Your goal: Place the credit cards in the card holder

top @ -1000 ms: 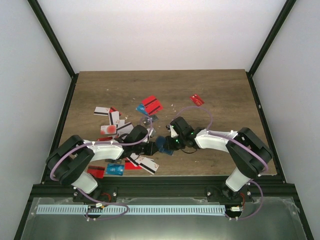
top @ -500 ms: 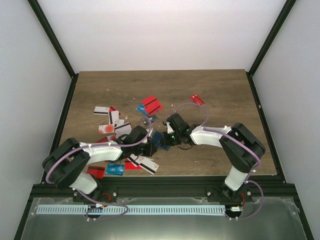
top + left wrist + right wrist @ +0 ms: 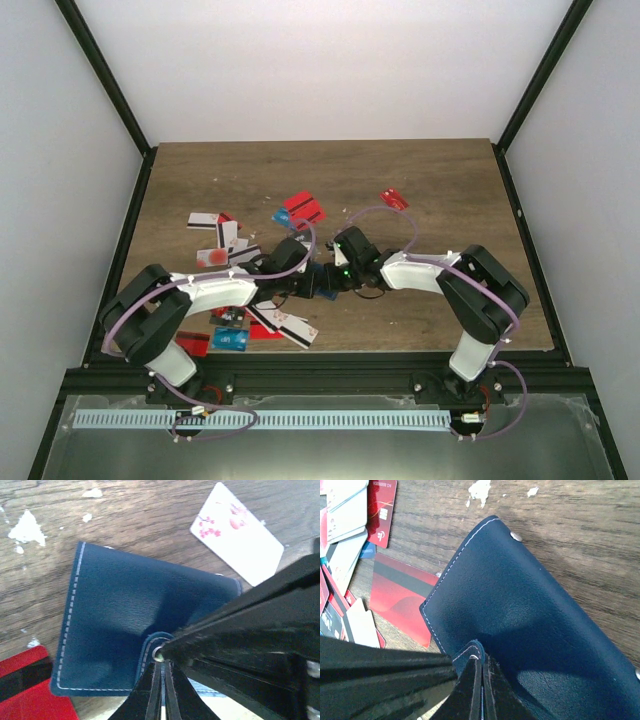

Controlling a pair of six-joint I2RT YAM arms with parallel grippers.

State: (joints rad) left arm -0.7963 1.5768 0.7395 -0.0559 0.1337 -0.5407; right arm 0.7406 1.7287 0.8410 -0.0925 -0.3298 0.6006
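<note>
Top external: tabletop (image 3: 440, 180), both arms meeting mid-front over card holder (image 3: 322, 281). Credit cards (image 3: 303, 210) loose, scattered L & centre, one red far R; none seen in holder.
Left wrist: left pincer (image 3: 161, 670) closed tight, nipping holder's tab clasp (image 3: 155, 642).
Right wrist: right pincer (image 3: 481, 667) likewise closed, on same tab.
Holder lies flat on wood, navy outer face up.
Status (est.): opening stage only. All cards yet to load.
</note>
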